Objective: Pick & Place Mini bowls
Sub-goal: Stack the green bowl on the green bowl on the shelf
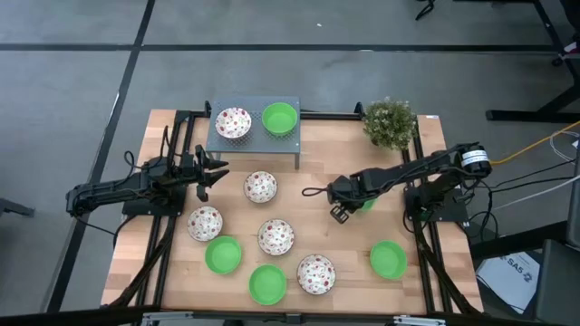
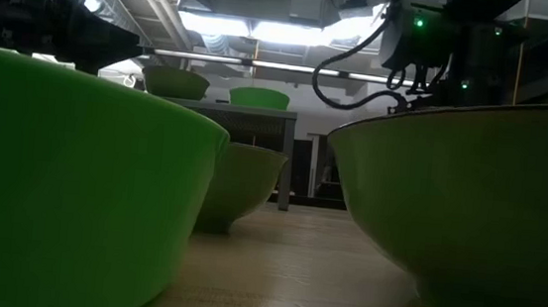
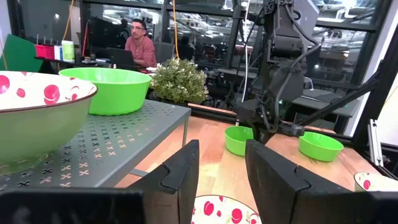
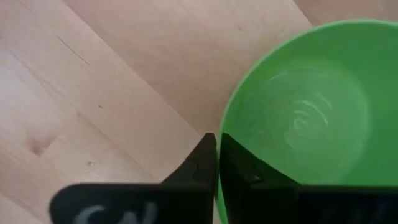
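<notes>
Right hand point(image 4: 216, 163) clamped on green bowl point(image 4: 311, 118)

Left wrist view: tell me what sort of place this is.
Probably an open office or lab: a person sits at a desk behind the wooden table, with glass partitions and hanging cables.

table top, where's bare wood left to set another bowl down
Bare wood lies between the grey shelf and the potted plant, and between the right gripper and the lone green bowl. The front-left cluster around the speckled bowl is crowded.
</notes>
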`<state>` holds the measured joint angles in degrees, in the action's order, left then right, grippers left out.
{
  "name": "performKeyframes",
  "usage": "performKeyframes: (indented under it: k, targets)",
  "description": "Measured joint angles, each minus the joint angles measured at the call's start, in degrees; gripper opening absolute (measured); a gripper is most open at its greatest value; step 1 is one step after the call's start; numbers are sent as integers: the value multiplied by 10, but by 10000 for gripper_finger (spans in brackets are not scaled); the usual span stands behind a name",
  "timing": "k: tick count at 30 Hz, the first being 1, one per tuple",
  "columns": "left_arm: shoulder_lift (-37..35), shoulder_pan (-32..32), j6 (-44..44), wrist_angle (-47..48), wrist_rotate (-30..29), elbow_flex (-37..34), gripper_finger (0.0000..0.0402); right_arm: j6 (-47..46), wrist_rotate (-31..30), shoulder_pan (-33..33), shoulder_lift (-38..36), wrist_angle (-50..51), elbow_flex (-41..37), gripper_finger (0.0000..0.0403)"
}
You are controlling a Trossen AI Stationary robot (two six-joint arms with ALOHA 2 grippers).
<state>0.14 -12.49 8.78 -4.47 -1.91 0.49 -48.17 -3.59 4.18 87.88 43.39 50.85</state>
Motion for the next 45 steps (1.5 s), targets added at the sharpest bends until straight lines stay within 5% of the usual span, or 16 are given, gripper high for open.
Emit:
performKeyframes:
  k: [16,26,45]
  targets:
    - [0,0,0,0,0,0,125,157,8,-79,-8,13,29,8]
    - [0,0,0,0,0,0,125,312,8,-138,-8,10,89,7]
    - [0,0,0,0,0,0,125,450,5,-197,-8,15,258,8]
